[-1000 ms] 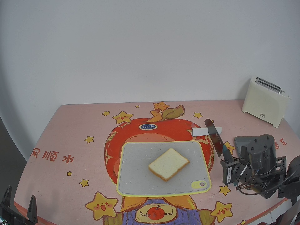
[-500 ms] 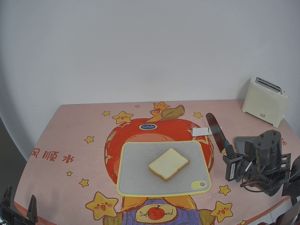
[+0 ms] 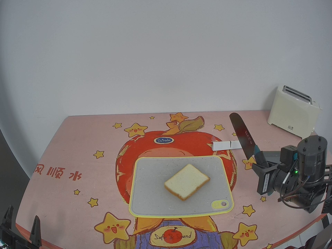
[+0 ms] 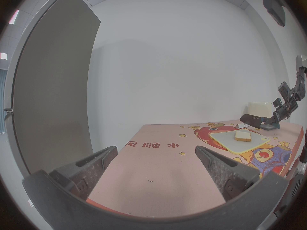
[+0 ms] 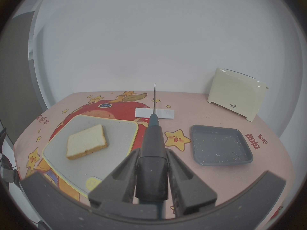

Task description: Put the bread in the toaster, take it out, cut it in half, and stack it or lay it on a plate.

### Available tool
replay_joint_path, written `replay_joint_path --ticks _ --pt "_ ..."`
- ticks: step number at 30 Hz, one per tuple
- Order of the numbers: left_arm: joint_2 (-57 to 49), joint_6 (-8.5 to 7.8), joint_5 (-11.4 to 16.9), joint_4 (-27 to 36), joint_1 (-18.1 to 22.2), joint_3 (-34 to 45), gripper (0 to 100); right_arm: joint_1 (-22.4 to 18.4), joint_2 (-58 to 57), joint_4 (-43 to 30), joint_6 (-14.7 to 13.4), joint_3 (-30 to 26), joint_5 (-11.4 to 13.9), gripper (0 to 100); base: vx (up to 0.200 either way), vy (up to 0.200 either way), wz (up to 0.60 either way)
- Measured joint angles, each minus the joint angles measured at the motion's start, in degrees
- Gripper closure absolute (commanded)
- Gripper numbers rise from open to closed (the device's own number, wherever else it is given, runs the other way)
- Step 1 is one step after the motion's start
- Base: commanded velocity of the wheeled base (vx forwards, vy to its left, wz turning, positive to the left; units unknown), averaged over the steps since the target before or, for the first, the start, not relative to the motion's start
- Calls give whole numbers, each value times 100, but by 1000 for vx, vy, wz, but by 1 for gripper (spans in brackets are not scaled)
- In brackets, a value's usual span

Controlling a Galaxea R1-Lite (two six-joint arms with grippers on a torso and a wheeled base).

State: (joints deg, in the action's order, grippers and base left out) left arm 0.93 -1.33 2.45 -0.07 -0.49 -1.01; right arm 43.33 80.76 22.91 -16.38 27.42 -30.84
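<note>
My R gripper clenched on knife hdl. Rec: swing left over bread ctr, blade edge-down, cut straight.

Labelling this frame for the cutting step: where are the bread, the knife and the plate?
bread (image 3: pixel 186 181), head view, middle of the slice's top face.
knife (image 3: pixel 245 135), head view, middle of the blade.
plate (image 5: pixel 220 146), right wrist view, its bare floor.

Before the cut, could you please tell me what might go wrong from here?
The white bread slice lies loose on the grey, yellow-rimmed cutting board, with the left gripper far away, so it may slide when cut. The dark-handled knife, clamped in the right gripper, might twist when pressed.
</note>
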Motion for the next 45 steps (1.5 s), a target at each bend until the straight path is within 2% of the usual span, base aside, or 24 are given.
replay_joint_path --ticks 7,13,18,21,29,33,35,40,45 --pt "0 0 1 0 0 0 0 61 -301 -28 65 -52 510 100 0 0 0" --pt "0 0 1 0 0 0 0 110 -592 -41 325 -193 1145 100 0 0 0" --pt "0 0 1 0 0 0 0 99 -868 -49 662 -358 1801 100 0 0 0" --pt "0 0 1 0 0 0 0 68 -1005 -57 791 -471 2080 100 0 0 0" --pt "0 0 0 0 0 0 0 121 -1136 -63 1080 -628 2433 100 0 0 0" --pt "0 0 0 0 0 0 0 129 -1117 -66 1256 -525 2833 100 0 0 0" --pt "0 0 0 0 0 0 0 118 -1075 -63 1313 -394 2951 100 0 0 0" --pt "0 2 0 0 0 0 0 77 -858 -55 1453 4 3042 100 0 0 0" --pt "0 2 0 0 0 0 0 63 -747 -60 1513 -82 3049 100 0 0 0"
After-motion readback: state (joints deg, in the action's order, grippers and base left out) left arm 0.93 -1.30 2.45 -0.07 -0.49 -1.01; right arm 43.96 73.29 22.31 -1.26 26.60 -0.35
